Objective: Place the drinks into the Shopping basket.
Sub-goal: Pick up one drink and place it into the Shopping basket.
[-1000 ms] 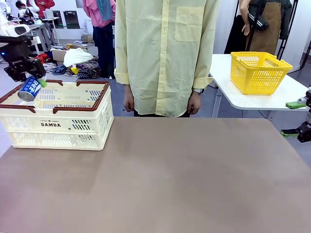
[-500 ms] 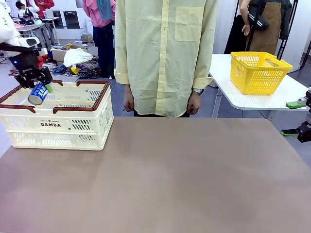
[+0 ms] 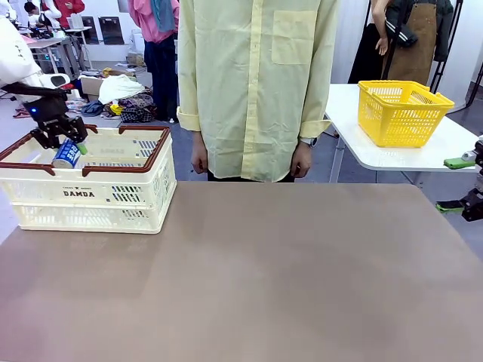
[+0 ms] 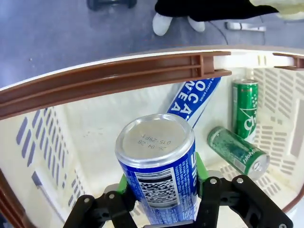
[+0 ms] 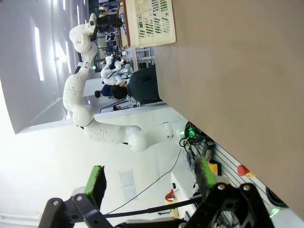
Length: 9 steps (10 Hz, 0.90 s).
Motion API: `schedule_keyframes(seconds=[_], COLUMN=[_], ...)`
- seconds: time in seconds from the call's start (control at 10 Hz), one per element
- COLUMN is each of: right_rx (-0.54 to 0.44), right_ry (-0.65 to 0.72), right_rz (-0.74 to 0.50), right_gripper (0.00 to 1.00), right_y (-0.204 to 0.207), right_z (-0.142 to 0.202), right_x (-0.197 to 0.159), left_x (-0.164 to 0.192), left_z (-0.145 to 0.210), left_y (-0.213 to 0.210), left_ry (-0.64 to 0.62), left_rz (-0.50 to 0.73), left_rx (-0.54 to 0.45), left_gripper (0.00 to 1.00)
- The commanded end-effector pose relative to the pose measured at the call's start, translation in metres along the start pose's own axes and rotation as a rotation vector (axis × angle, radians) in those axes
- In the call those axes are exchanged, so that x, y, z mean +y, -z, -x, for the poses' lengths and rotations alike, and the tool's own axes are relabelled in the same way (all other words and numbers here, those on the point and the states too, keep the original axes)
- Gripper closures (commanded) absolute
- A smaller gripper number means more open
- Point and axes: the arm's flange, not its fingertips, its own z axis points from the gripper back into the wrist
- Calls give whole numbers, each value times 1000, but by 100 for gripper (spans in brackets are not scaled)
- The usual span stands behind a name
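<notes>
Two green cans [image 4: 242, 135]: lying inside the Shopping basket [image 3: 90, 192].
Left gripper [image 4: 161, 199]: fingers clamped on blue can [image 4: 159, 173], over basket.
Right gripper [image 5: 149, 183]: fingers spread, empty.

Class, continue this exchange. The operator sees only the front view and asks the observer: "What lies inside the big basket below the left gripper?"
Observer: In the Shopping basket, one green can, a second green can and a blue-and-white container against the wall.
Operator: How is the can gripped?
Observer: The left gripper is shut on the blue can, a green pad on each side, silver end toward the camera.
Operator: Right gripper?
Observer: The right gripper is open, nothing between its pads.
</notes>
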Motion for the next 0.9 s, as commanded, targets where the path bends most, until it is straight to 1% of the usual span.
schedule_keyframes(seconds=[0.0, 0.2, 0.3, 0.4, 0.7, 0.8], right_rx=[13, 13, 13, 13, 13, 13], right_ry=[0, 0, 0, 0, 0, 0], right_rz=[10, 10, 10, 10, 10, 10], right_gripper=[0, 0, 0, 0, 0, 0], right_y=[-3, -3, -3, -3, -3, -3], right_z=[1, 1, 1, 1, 1, 1], right_x=[3, 3, 3, 3, 3, 3], left_x=[-4, -8, -12, -16, -24, -26], left_z=[3, -3, -5, -6, -1, 0], left_y=[2, 18, 28, 34, 36, 37], left_ry=[-39, -58, -55, -57, -91, -90], left_rz=[-33, -86, -124, -146, -210, -220], left_rx=[11, 69, 116, 131, 96, 101], left_gripper=[100, 100, 100, 100, 100, 100])
